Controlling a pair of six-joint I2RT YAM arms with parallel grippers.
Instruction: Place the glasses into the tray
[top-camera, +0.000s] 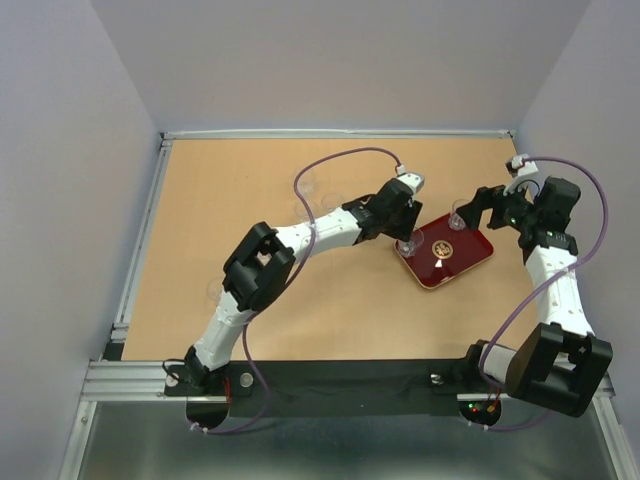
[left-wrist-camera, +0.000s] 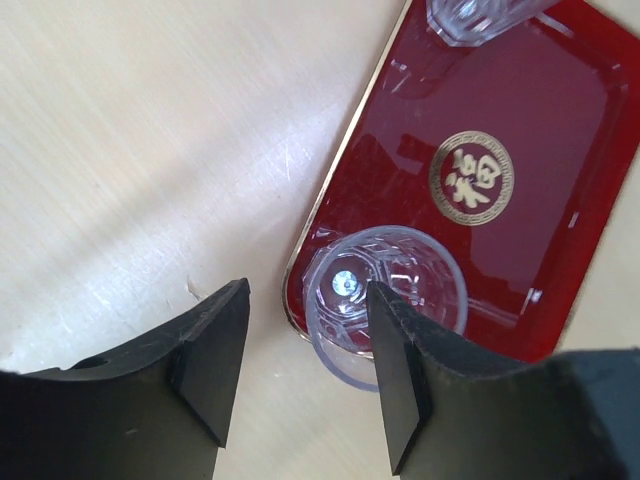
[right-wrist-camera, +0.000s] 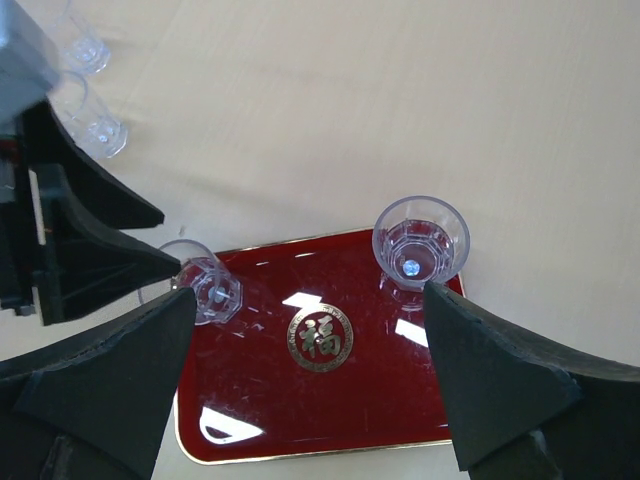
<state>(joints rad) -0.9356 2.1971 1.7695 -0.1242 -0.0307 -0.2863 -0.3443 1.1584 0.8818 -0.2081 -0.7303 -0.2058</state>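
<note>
Two placed, more to go: two small clear tumbler-shaped drinking glasses stand upright inside the dark red glossy rectangular tray (right-wrist-camera: 400, 395), which has a round gold emblem (right-wrist-camera: 320, 343) at its centre and lies on the light wooden desk (right-wrist-camera: 420, 90). One glass (left-wrist-camera: 400, 268) sits in the tray corner nearest the left arm, just inside the raised rim. The other glass (right-wrist-camera: 420, 240) stands at the corner on the right arm's side, with the emblem between the two. At least two more clear glasses (right-wrist-camera: 95, 125) stand on the bare desk beyond the left arm, well apart from the tray. The overhead view hints at others near that arm, too faint to count.

The left fingers (left-wrist-camera: 212, 365) hang over the near-corner glass, parted and released. One black pad is over the desk, clear of the glass. The other overlaps the glass's rim in the wrist view, and whether it touches cannot be told. Nothing is clamped between them, so this glass reads as delivered. The right fingers (right-wrist-camera: 105, 385) are spread wide above the tray and hold nothing; the far glass stands just beyond one tip, untouched. Judged from this, the job is in its early part, and the next glass must come from the group on the desk.
</note>
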